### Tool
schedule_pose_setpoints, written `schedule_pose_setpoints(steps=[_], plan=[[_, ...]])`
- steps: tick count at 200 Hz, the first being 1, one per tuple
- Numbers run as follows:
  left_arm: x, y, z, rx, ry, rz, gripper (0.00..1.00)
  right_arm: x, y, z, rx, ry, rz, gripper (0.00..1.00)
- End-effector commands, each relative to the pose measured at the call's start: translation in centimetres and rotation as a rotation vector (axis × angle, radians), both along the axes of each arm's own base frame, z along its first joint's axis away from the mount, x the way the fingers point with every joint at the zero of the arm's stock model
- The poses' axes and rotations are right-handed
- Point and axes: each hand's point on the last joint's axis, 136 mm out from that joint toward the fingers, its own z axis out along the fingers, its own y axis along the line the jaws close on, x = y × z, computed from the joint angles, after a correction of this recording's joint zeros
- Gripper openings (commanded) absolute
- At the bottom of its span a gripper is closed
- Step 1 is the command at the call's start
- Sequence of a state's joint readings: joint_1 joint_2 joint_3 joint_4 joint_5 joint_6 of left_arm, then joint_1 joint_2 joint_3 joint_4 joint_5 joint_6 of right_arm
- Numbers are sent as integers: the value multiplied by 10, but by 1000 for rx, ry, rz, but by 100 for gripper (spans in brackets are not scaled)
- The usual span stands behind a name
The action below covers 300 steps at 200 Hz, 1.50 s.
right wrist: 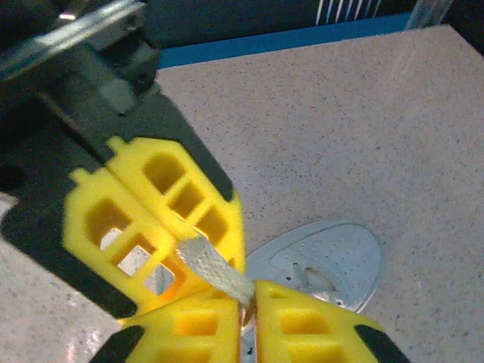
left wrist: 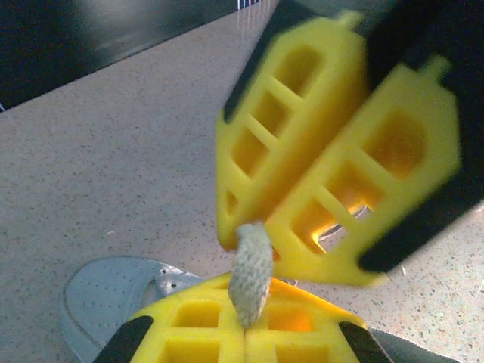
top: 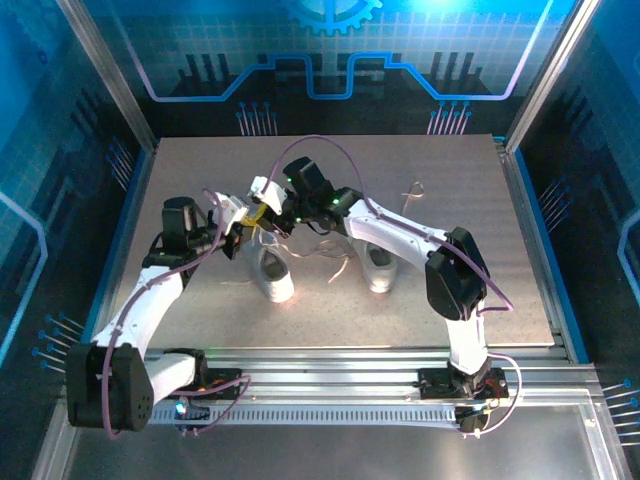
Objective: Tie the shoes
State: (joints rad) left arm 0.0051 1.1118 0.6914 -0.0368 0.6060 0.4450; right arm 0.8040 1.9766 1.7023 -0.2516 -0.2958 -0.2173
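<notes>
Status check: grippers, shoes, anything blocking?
Left gripper shut on lace. Right gripper letting go of same lace. Shoe just below. Nothing blocking.

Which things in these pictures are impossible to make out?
Top external: the left shoe's lacing, hidden under the left gripper and right gripper.
Left wrist: the right gripper, blurred; the left shoe's rear, behind the left gripper.
Right wrist: the lace's ends, pinched in the left gripper, between the right gripper's opening fingers.

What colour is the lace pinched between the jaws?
Off-white, woven texture; the lace shows best in the left wrist view.
</notes>
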Motion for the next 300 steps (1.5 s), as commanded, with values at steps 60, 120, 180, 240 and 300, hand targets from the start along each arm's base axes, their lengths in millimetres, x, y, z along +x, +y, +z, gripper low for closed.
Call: schedule_pose_setpoints(steps=[60, 120, 180, 240, 300], plan=[[-8, -2, 22, -18, -56, 3, 0, 31, -111, -65, -283, 241, -261, 51], [-8, -2, 18, -22, -48, 3, 0, 19, -133, -147, -621, 159, -145, 51], [-15, -3, 14, -32, -30, -6, 0, 19, -110, -173, -655, 51, 38, 46], [-19, -4, 10, -32, -15, -14, 0, 34, -123, -199, -785, -5, 24, 43], [-25, -3, 8, -25, -13, -9, 0, 43, -117, -149, -680, -119, -41, 9]])
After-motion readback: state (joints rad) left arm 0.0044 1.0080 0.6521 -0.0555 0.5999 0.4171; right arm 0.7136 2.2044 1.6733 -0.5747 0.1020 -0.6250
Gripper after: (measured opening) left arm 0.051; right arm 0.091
